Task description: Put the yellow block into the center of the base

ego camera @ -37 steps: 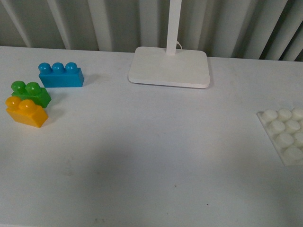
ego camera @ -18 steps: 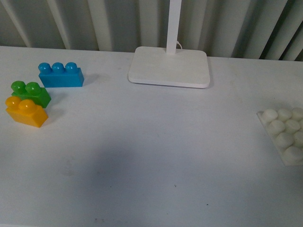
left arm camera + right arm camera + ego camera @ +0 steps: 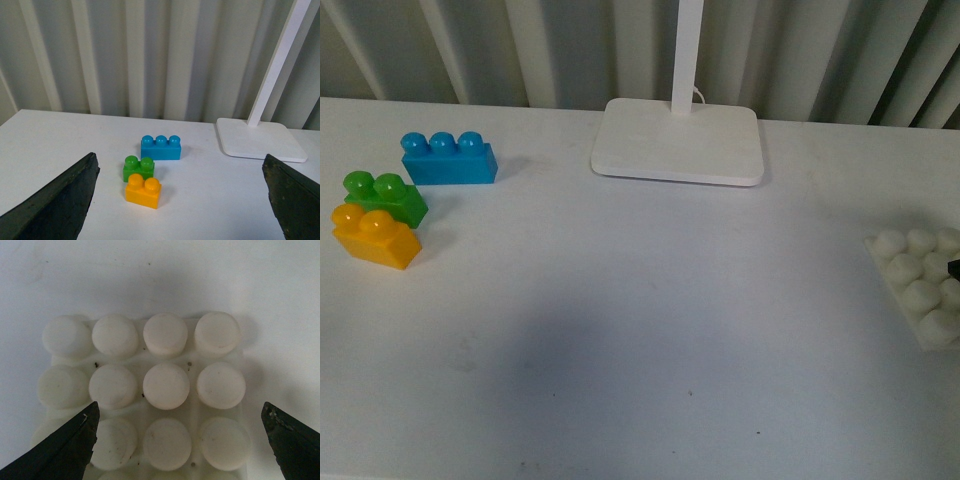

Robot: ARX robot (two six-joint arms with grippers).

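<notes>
Plainly, the yellow block [image 3: 376,238] is orange-tinted with two rounded studs.

The base [image 3: 918,290] runs off the right edge of the front view, so only part of its stud grid shows, and a dark sliver [image 3: 954,267] over it there is too small to name. In the right wrist view one row of its studs is cut off by the picture's edge. The lamp pole [image 3: 686,50] leaves the front view at the top. The left gripper [image 3: 180,190] and right gripper [image 3: 180,415] show only their dark fingertips.
</notes>
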